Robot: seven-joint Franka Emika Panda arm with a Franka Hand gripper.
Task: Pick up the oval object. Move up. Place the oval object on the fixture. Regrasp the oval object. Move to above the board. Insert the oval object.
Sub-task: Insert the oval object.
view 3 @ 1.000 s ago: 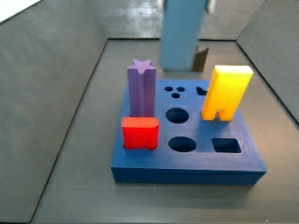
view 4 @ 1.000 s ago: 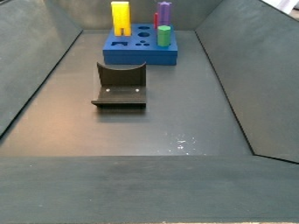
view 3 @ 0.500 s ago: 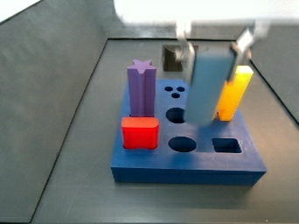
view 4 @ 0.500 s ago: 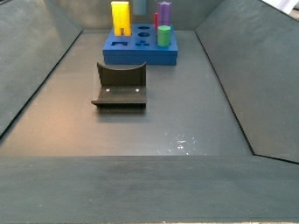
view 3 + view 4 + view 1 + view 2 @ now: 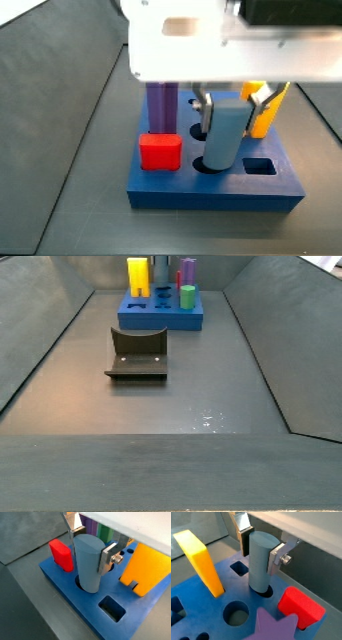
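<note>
The oval object [image 5: 89, 562], a grey-blue peg, stands upright between my gripper's [image 5: 90, 543] silver fingers [image 5: 107, 556], which are shut on its upper part. Its lower end is just over a hole of the blue board [image 5: 63, 582]. Another wrist view shows the same: the oval object [image 5: 260, 562], the gripper [image 5: 260, 546], and the board [image 5: 211, 614]. In a side view the gripper [image 5: 230, 103] hangs over the board [image 5: 214, 190] with the oval object [image 5: 223, 135] just over a front hole. The fixture [image 5: 138, 353] lies on the floor, apart from the board [image 5: 160, 318].
On the board stand a red block [image 5: 160, 152], a purple star-topped peg [image 5: 162, 105] and a yellow arch block [image 5: 269, 112], all close around the oval object. A green peg [image 5: 189, 296] stands there too. A square hole [image 5: 259, 166] lies beside it. Grey walls enclose the floor.
My gripper has come down over the board with the oval object. The peg's lower end, above the board half a second ago, is now just over a front hole.
</note>
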